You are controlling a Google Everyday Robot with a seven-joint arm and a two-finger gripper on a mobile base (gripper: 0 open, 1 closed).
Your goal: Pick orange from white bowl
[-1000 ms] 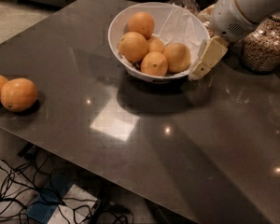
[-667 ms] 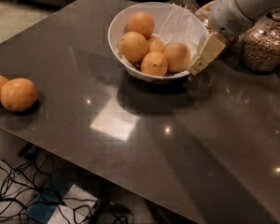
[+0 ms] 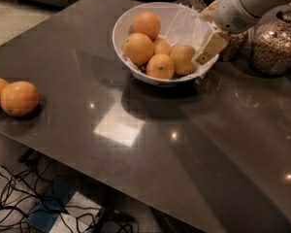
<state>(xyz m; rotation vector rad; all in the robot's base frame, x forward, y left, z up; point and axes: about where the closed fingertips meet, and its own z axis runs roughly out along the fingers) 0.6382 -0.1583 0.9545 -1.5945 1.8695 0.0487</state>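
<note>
The white bowl (image 3: 123,28) stands on the dark table at the back middle, lined with crumpled white paper and holding several oranges. The orange (image 3: 183,58), pale yellow-orange with no stem dot, lies at the bowl's right side. A deeper-orange one with a dark stem dot (image 3: 160,66) lies just left of it at the front. My gripper (image 3: 207,51) reaches in from the upper right on its white arm. It hangs at the bowl's right rim, just right of the pale orange and close to it. It holds nothing that I can see.
Two more oranges (image 3: 18,98) lie on the table's left edge. Glass jars of nuts (image 3: 276,42) stand to the right of the bowl, behind the arm. The table (image 3: 199,144) ends at the front, with cables (image 3: 19,203) on the floor below.
My gripper has moved a little up and to the left, from outside the bowl's right rim to over it, closer to the pale orange. The oranges have not moved.
</note>
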